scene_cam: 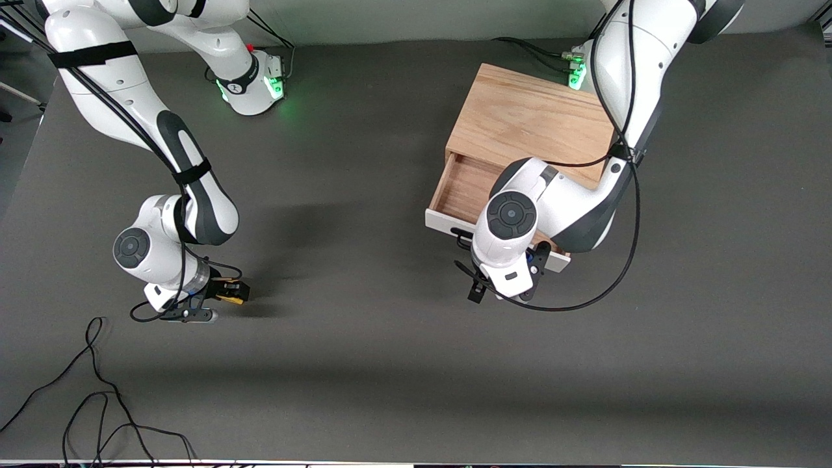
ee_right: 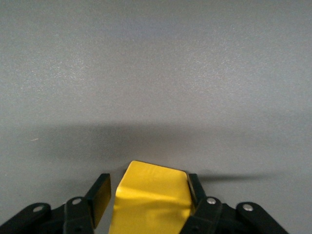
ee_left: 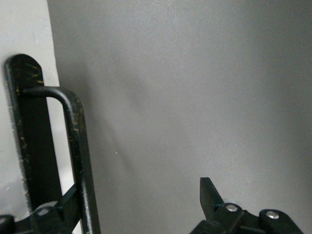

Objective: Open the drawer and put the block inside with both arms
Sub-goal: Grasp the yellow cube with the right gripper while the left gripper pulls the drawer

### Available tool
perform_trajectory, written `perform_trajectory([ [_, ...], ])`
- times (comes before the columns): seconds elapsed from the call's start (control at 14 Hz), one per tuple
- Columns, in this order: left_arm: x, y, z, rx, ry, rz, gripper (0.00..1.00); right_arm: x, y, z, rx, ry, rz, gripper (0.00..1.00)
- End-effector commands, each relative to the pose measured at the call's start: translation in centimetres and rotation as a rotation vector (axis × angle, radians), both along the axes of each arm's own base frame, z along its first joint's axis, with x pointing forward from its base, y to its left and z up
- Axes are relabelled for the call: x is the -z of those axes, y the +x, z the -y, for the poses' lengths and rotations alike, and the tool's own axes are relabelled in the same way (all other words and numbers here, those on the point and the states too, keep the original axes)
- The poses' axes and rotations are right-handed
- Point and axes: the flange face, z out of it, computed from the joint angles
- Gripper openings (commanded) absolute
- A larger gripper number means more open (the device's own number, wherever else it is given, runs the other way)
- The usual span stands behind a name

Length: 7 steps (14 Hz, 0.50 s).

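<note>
The light-wood cabinet (scene_cam: 526,117) stands at the left arm's end of the table. Its drawer (scene_cam: 463,188) is pulled partly out, white front panel (scene_cam: 445,223) toward the front camera. My left gripper (scene_cam: 506,289) is open in front of the panel. In the left wrist view (ee_left: 131,200), the black bar handle (ee_left: 73,141) runs just inside one finger. The yellow block (scene_cam: 232,294) sits between the fingers of my right gripper (scene_cam: 229,294), low over the table at the right arm's end. In the right wrist view the block (ee_right: 148,200) touches one finger (ee_right: 195,183), with a small gap at the other.
A loose black cable (scene_cam: 97,390) lies on the table near the front camera at the right arm's end. The left arm's cable (scene_cam: 611,286) loops over the table beside the drawer. The grey table (scene_cam: 364,325) stretches between the two grippers.
</note>
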Motion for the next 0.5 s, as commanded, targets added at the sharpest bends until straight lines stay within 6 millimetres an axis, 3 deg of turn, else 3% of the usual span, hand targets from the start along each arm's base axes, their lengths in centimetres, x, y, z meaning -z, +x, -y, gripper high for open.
perform_trajectory([
  [0.0,1.0,0.9,0.7,0.017,-0.004,0.037,1.0,-0.7,0.0,-0.1,0.024,0.007,0.01,0.66],
  [0.29,2.3,0.9,0.6,0.026,0.014,0.032,1.0,-1.1,0.4,-0.3,0.02,0.008,0.021,0.34],
  [0.43,2.9,0.9,0.6,0.029,0.018,0.025,1.0,-1.8,0.7,-0.4,0.02,0.01,0.033,0.32],
])
